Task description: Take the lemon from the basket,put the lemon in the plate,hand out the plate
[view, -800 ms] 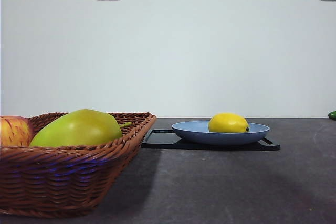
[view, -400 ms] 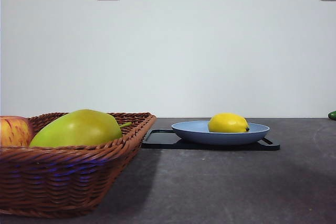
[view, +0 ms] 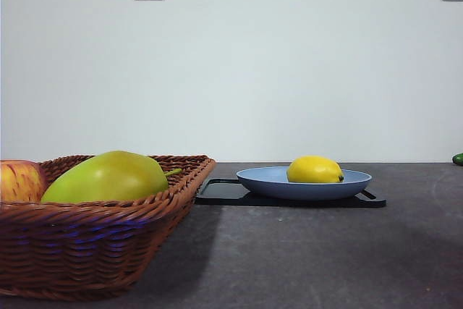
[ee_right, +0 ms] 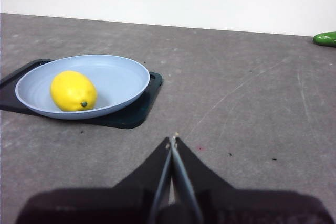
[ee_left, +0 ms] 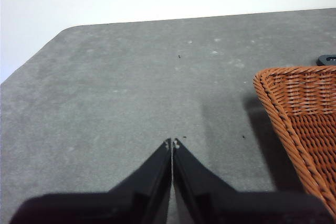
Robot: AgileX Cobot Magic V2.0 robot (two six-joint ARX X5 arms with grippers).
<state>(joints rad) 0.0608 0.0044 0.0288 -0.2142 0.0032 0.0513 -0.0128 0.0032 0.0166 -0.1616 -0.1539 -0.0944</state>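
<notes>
No object moved across the last second | lemon [view: 315, 169] rests in blue plate [view: 304, 184] on black tray [view: 224, 193], centre-right | basket [view: 101, 240] lower left | left gripper [ee_left: 172, 143] and right gripper [ee_right: 172, 141] clenched, empty | only the hand-out remains.

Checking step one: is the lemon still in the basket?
No, the lemon lies in the blue plate on the black tray, outside the basket.

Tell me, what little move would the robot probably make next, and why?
Probably the right gripper opens and reaches toward the plate rim. The lemon already lies in the plate, which sits on the black tray, so only handing it out remains. That gripper is shut and apart from it.
</notes>
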